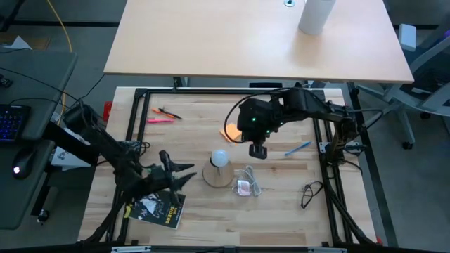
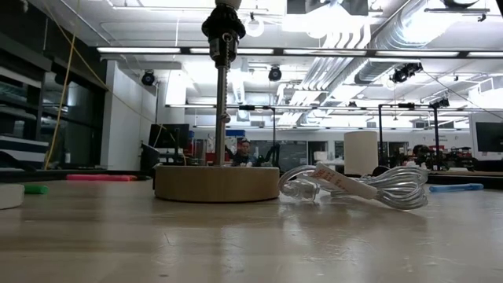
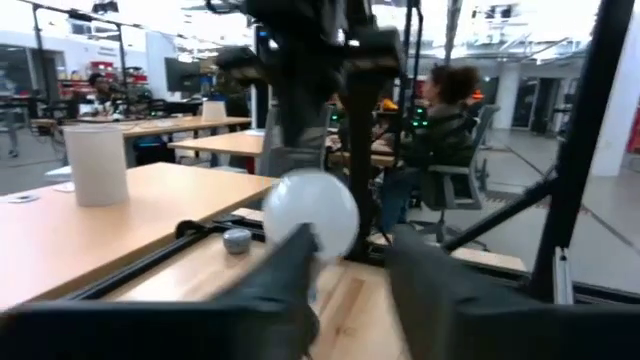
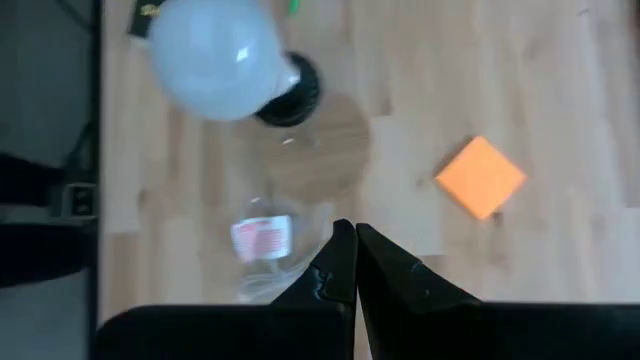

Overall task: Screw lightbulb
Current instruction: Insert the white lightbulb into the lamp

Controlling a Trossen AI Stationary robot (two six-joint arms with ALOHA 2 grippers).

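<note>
The lightbulb (image 1: 220, 157), a white frosted globe, stands upright in the black socket (image 4: 291, 92) above the tan round wooden disc (image 1: 217, 176). In the low view a metal stem (image 2: 222, 102) rises from the disc (image 2: 216, 182) to the socket. My left gripper (image 1: 188, 174) is open, left of the bulb and level with it, pointing toward the bulb (image 3: 305, 215) with a gap between. My right gripper (image 1: 259, 150) hangs shut above the table, right of the bulb (image 4: 213, 55), fingers (image 4: 355, 245) pointing down.
A see-through packet with a coiled cord (image 1: 245, 184) lies right of the disc. An orange note (image 1: 228, 132) lies behind it. Pens (image 1: 165, 114) lie far left and a blue pen (image 1: 298, 147) to the right. There is a black booklet (image 1: 156, 209) near left and glasses (image 1: 310, 194) near right.
</note>
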